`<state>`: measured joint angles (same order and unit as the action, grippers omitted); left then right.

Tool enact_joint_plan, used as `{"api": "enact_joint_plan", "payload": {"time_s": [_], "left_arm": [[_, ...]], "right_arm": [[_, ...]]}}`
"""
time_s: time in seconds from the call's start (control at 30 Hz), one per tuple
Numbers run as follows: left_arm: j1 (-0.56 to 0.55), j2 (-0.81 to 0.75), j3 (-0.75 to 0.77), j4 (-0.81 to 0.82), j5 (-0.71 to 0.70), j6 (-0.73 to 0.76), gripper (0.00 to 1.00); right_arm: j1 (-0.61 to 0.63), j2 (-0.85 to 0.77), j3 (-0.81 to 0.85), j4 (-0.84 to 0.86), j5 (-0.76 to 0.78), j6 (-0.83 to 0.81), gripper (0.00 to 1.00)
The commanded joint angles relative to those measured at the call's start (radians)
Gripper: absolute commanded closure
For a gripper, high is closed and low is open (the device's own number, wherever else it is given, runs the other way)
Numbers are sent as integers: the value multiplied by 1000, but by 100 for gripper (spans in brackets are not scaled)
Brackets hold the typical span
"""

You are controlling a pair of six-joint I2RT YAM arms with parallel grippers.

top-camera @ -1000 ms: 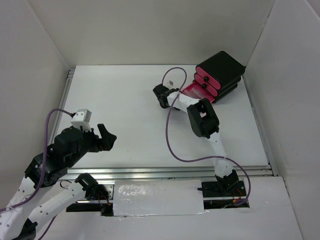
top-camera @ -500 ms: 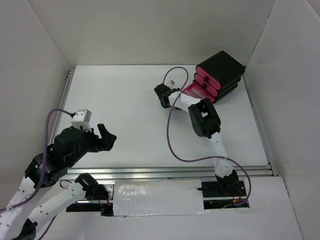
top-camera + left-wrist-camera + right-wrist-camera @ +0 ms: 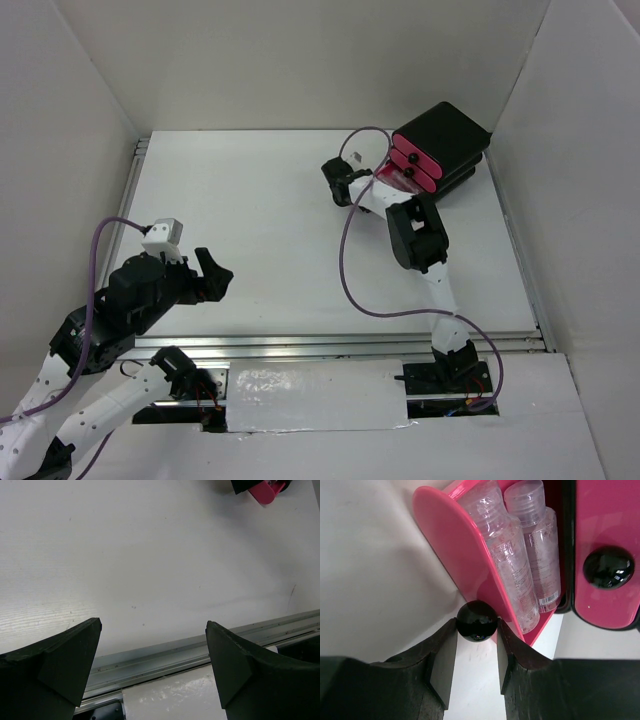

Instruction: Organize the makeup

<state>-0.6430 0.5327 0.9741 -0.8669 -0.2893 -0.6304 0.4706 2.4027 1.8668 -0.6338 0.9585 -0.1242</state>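
From my station I see the flat white table filling the overhead view, with the black box of three pink-fronted drawers in its far right corner. My left gripper hangs above the near left part of the table, close to the aluminium rail at the near edge, its jaws wide apart and holding nothing. My right gripper is stretched out to the box. There one glossy pink plastic drawer stands open, and two clear plastic bottles lie side by side inside it, caps pointing away from my wrist camera. The right fingers are pressed against both sides of that drawer's small round black knob.
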Motion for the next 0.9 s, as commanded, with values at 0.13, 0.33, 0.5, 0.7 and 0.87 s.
{"api": "enact_joint_plan", "payload": {"time_s": [0.13, 0.33, 0.5, 0.7, 0.87], "left_arm": [[-1, 12, -9, 35, 7, 20, 1], [-1, 27, -8, 34, 6, 20, 1], [-1, 32, -8, 32, 3, 18, 1], [-1, 49, -5, 31, 2, 20, 1], [-1, 56, -5, 29, -2, 17, 1]], "right_arm": [[-58, -36, 100, 26, 23, -8, 77], [-76, -22, 143, 51, 23, -43, 77], [-105, -16, 158, 63, 7, -54, 76], [-133, -19, 149, 88, -4, -71, 76], [-147, -17, 155, 112, -20, -89, 74]]}}
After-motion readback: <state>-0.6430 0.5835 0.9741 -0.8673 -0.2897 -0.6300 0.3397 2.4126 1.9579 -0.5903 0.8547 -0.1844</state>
